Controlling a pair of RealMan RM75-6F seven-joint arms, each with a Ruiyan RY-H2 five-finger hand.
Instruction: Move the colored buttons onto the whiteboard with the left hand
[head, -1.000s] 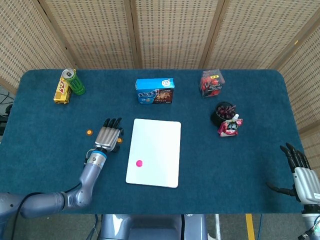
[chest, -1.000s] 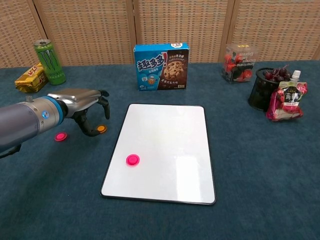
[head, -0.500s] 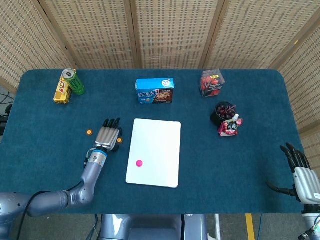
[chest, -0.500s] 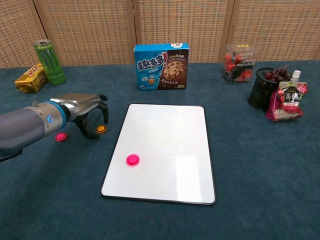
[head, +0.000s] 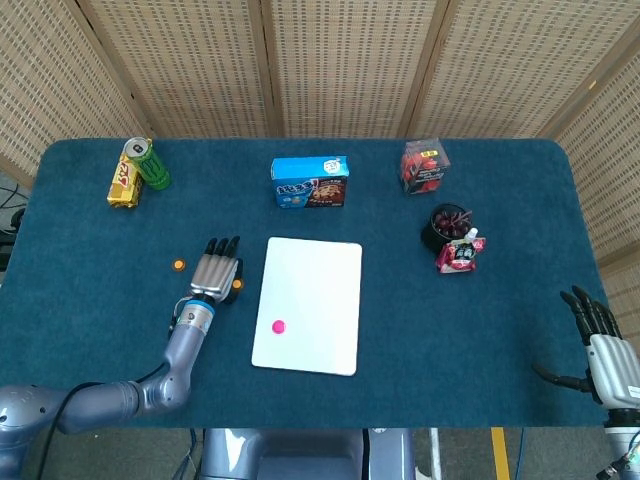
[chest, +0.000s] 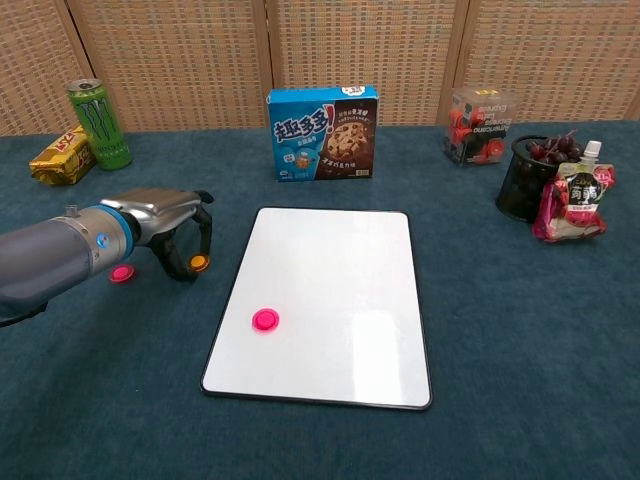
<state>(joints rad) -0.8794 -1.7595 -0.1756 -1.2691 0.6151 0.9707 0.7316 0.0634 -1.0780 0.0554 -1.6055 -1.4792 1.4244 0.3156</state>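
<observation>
Since a second ago the left hand (chest: 170, 225) has drawn slightly back toward the robot, and its curled fingers (chest: 205, 232) have closed in around the orange button (chest: 199, 262). This button lies on the blue table (head: 480, 330) just left of the whiteboard (chest: 330, 300), between thumb and fingertips; whether the hand already pinches it or only cages it, I cannot tell. A pink button (chest: 265, 319) lies on the whiteboard, near its lower left part. Another pink button (chest: 121, 272) rests on the cloth beside the left forearm, and in the head view one more orange button (head: 179, 265) lies further left, apart from the hand. The right hand (head: 600, 335) hangs still above the near right edge of the table with its fingers straight and a little spread, holding nothing. Along the far side stand a green can (chest: 98, 123) with a yellow packet (chest: 62, 158) beside it, a blue cookie box (chest: 322, 133), a clear box of red things (chest: 476, 125), and a black cup (chest: 530, 177) with a pink pouch (chest: 575, 205) leaning on it.
</observation>
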